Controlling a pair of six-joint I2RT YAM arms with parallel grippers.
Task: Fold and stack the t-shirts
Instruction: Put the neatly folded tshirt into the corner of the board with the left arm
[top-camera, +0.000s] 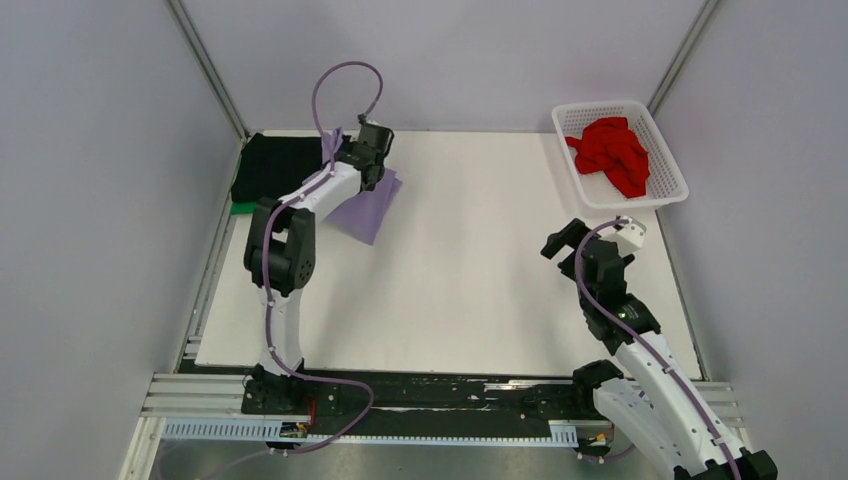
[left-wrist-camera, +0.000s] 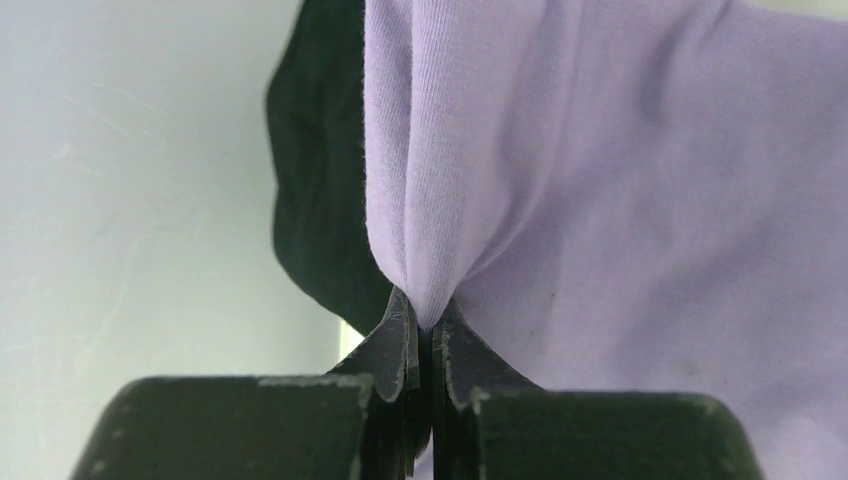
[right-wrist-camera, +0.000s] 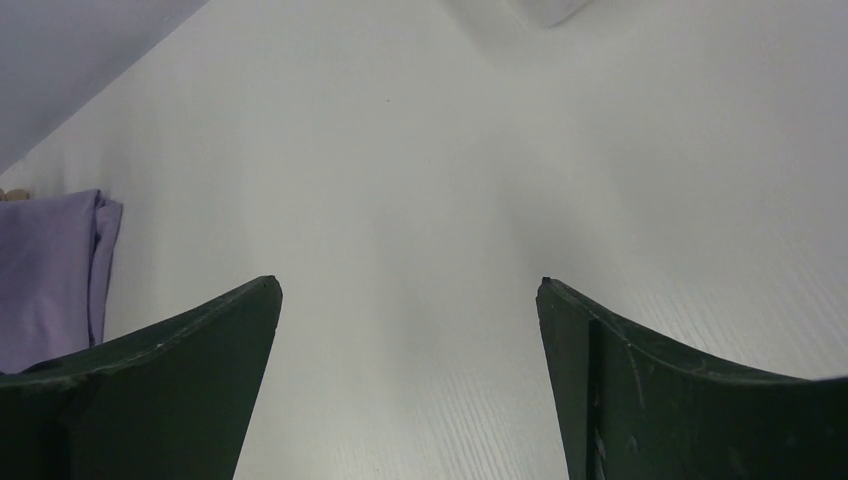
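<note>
Left hand (left-wrist-camera: 428, 330) was shut on a thin pinch of the lavender shirt (left-wrist-camera: 600, 200). The cloth hung at the far left of the surface (top-camera: 470, 270), just beside the black shirt (top-camera: 275, 165). The green shirt (top-camera: 243, 208) showed at the black shirt's near edge.

Risks judged: so thin a pinch could slip, or the trailing cloth could drag the black shirt towards the left edge.

Right hand (right-wrist-camera: 405, 290) was wide open and held nothing. Red shirt (top-camera: 612, 152) lay in the basket (top-camera: 668, 190). Open room was noted mid-surface.

four t-shirts, one lavender (left-wrist-camera: 600, 200) pinched in the left gripper (left-wrist-camera: 428, 328), one black (top-camera: 275, 165) and one green (top-camera: 243, 208) to its left, one red (top-camera: 615, 150) in the one basket (top-camera: 600, 107) beyond the right gripper (right-wrist-camera: 410, 290).
</note>
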